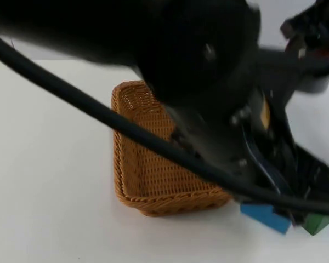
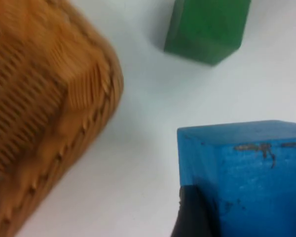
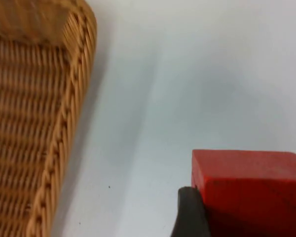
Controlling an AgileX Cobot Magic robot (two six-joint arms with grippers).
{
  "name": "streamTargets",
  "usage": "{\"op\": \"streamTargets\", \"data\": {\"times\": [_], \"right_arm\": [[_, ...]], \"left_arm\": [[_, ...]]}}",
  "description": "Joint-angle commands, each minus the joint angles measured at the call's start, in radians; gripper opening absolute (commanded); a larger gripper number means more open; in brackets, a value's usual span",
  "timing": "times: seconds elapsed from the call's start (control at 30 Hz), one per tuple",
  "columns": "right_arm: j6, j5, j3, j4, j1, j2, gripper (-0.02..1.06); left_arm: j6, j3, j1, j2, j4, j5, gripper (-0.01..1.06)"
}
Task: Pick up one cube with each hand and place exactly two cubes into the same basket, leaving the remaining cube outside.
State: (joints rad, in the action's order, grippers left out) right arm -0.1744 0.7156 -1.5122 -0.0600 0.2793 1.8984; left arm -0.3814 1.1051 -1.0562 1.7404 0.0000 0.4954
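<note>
So nearest the camera in the top view, lower right of the frame, the blue cube [image 1: 265,217] up in the air and green cube [image 1: 318,223] on the white table [image 1: 49,181] look close together. The left gripper [image 2: 187,217] has a fingertip pressed against the blue cube, looks clamped on it. The wicker basket [image 1: 148,164] sits mid-frame, nothing visible inside. The right gripper [image 3: 187,217] has a fingertip on the red cube [image 3: 251,187], probably gripping it, just beside the basket.

Top cam overhead; wrists close, basket [image 1: 148,164] shared.
</note>
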Motion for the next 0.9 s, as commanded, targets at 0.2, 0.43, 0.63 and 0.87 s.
{"op": "streamTargets", "data": {"times": [0.2,0.43,0.63,0.87], "right_arm": [[0.002,0.034,-0.008,-0.003,-0.002,-0.077,0.0],[0.002,0.058,-0.008,-0.003,-0.002,-0.081,0.0],[0.002,0.073,-0.008,-0.003,-0.002,-0.081,0.0],[0.002,0.073,-0.008,-0.011,0.0,-0.081,0.0]], "left_arm": [[0.003,0.0,-0.004,-0.078,0.09,0.041,0.0],[0.003,0.0,-0.004,-0.08,0.11,0.042,0.0],[0.003,0.0,-0.004,-0.08,0.139,0.05,0.0],[0.003,0.0,-0.002,-0.08,0.166,0.05,0.0]]}}
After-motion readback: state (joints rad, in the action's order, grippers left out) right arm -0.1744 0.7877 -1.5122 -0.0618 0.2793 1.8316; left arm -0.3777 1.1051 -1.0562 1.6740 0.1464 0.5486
